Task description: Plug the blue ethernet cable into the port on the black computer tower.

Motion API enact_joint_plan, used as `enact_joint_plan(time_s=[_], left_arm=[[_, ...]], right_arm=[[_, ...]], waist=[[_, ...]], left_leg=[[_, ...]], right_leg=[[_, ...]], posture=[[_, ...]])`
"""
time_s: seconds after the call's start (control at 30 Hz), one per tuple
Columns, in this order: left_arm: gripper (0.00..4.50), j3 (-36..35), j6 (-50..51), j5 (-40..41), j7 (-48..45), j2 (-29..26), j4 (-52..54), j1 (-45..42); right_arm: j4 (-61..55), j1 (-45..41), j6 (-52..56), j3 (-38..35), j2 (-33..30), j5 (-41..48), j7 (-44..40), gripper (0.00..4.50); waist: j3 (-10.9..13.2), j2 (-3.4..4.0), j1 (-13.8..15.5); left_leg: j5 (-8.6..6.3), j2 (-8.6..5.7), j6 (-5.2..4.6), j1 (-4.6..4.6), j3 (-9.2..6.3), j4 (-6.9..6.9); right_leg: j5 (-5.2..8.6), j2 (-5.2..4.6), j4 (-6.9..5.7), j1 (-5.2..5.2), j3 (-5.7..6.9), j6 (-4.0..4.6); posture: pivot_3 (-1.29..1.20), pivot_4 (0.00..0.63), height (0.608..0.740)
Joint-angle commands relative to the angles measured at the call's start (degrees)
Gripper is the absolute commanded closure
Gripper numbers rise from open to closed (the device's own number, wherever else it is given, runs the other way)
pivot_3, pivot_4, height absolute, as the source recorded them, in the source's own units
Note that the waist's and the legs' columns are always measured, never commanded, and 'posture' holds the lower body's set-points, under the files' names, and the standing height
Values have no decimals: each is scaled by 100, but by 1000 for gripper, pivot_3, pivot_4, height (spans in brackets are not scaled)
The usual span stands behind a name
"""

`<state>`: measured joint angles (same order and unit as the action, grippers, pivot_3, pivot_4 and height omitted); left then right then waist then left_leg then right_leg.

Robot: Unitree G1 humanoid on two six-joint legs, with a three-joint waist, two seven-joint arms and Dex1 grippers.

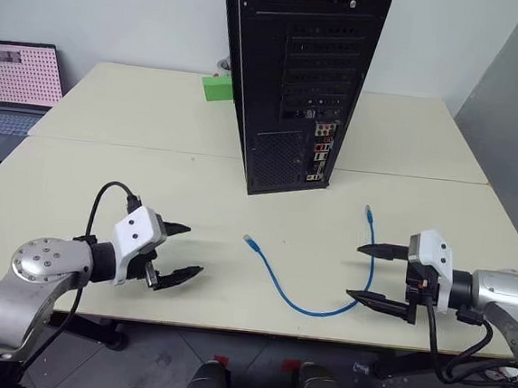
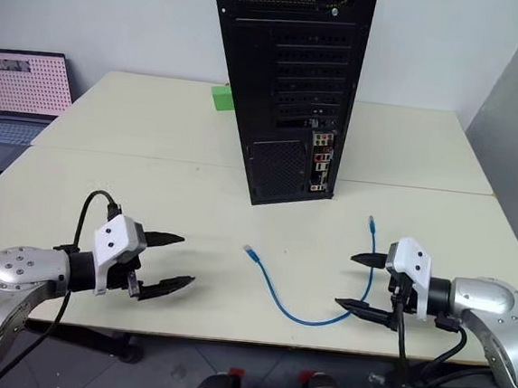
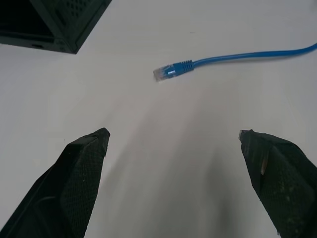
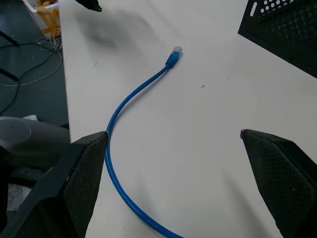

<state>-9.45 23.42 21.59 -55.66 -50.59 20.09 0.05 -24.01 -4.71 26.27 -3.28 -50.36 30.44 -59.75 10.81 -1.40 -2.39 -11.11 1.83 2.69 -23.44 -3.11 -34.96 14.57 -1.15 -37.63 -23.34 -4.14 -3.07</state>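
The cable (image 1: pixel 308 305) lies slack in a U on the counter (image 1: pixel 152 176) before the tower (image 1: pixel 296 79), whose ports (image 1: pixel 321 149) face the robot. Both tools, left (image 1: pixel 179 252) and right (image 1: pixel 372 274), hover wide and empty, flanking it, seemingly ready to grab.

my grippers: 2, left (image 1: pixel 181 253) and right (image 1: pixel 372 275) | cable (image 1: pixel 299 302): 1, plugs on it: 2 | tower (image 1: pixel 292 79): 1 | tables (image 1: pixel 151 185): 2 pushed together | green block (image 1: pixel 216 88): 1 | laptop (image 1: pixel 16 82): 1
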Motion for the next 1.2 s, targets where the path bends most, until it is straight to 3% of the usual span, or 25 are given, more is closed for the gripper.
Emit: enact_joint_plan(time_s=[0.03,0.47,0.93,1.2], left_arm=[[16,-148,-31,99,-9,-21,162,-63],[16,-5,-77,-56,16,-34,175,12],[16,177,-170,-54,-204,-20,-182,-269],[16,266,-247,-115,-236,-7,-238,-324]], right_arm=[[-114,-54,-23,-124,41,67,17,0],[-163,-399,42,326,388,-180,381,0],[1502,-2058,191,2271,2455,-1290,1034,0],[2468,-2308,279,2913,3289,-2100,1551,0]], waist=[[0,0,1],[0,0,1],[0,-1,-75],[0,-3,-71]], left_leg=[[0,0,0,0,0,0],[0,0,0,0,0,0],[0,1,0,-1,-2,0],[1,1,0,-5,-3,0]], right_leg=[[0,0,0,0,0,0],[0,0,0,0,0,0],[-1,4,-10,-6,2,0],[-1,5,-16,-11,2,0]], posture=[[0,150,740],[0,150,740],[0,150,740],[0,150,740]])
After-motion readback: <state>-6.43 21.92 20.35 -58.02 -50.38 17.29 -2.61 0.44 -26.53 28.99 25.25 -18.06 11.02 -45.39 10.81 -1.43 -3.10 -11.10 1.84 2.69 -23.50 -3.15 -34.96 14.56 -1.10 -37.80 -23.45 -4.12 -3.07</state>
